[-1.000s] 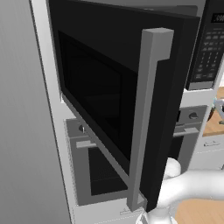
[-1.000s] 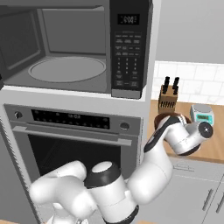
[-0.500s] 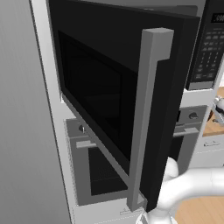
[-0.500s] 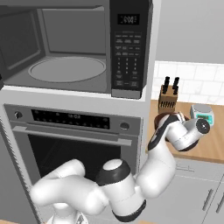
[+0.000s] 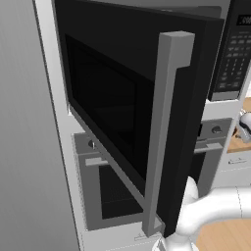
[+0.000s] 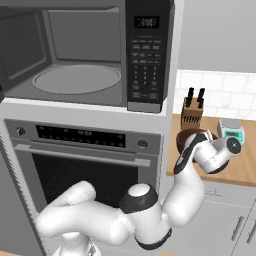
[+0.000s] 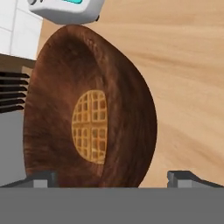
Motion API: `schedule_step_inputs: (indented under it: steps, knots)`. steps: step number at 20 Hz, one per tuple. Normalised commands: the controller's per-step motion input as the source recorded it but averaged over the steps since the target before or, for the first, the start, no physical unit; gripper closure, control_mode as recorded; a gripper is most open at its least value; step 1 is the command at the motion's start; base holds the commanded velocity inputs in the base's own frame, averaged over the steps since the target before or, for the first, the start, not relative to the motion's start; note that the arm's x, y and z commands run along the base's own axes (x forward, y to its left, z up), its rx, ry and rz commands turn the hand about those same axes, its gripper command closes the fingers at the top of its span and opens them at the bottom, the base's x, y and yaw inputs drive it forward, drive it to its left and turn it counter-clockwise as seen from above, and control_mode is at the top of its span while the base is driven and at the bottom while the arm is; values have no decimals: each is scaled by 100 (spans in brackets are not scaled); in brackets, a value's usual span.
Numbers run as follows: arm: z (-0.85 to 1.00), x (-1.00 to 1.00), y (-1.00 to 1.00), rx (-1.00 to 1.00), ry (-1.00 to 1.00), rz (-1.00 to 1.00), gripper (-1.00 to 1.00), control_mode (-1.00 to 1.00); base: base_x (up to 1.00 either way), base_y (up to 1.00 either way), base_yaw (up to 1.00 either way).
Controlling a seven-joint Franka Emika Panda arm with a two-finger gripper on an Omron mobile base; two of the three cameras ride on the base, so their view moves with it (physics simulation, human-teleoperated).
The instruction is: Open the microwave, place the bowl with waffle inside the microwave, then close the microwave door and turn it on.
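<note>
1. The microwave door (image 5: pixel 147 122) stands swung wide open across the middle of the left base view, and the microwave (image 6: pixel 85 55) cavity with its round turntable lies bare in the upper left of the right base view
2. The bowl (image 7: pixel 87 109) sits on the wooden counter (image 7: pixel 188 65) in the centre-left of the hand view, with the waffle (image 7: pixel 89 127) lying flat in its bottom
3. The gripper (image 7: pixel 111 177) has its jaws spread fully and holds nothing; its 2 fingertips (image 7: pixel 186 177) rise at the lower edge, straddling the bowl's near rim
4. The bowl looks like rigid, smooth wood, probably light but apt to slip; pinching the near rim wall seems the best hold, keeping it level so the loose waffle stays put
</note>
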Motion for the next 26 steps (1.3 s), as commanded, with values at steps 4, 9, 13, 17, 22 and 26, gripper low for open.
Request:
schedule_step_inputs:
  steps: [4, 9, 13, 17, 22, 26]
  knots:
    - [-20, 27, -15, 1, 3, 1, -100, -100, 0, 0, 0]
    - [-21, 12, -5, 2, 6, 2, -100, -100, 0, 0, 0]
    - [-23, 3, -6, 4, 6, 0, 100, -100, 0, 0, 0]
    - [-3, 1, -5, 2, 0, 0, 100, -100, 0, 0, 0]
    - [0, 0, 0, 0, 0, 0, 100, -100, 0, 0, 0]
    - [0, -36, 0, 0, 0, 0, 100, -100, 0, 0, 0]
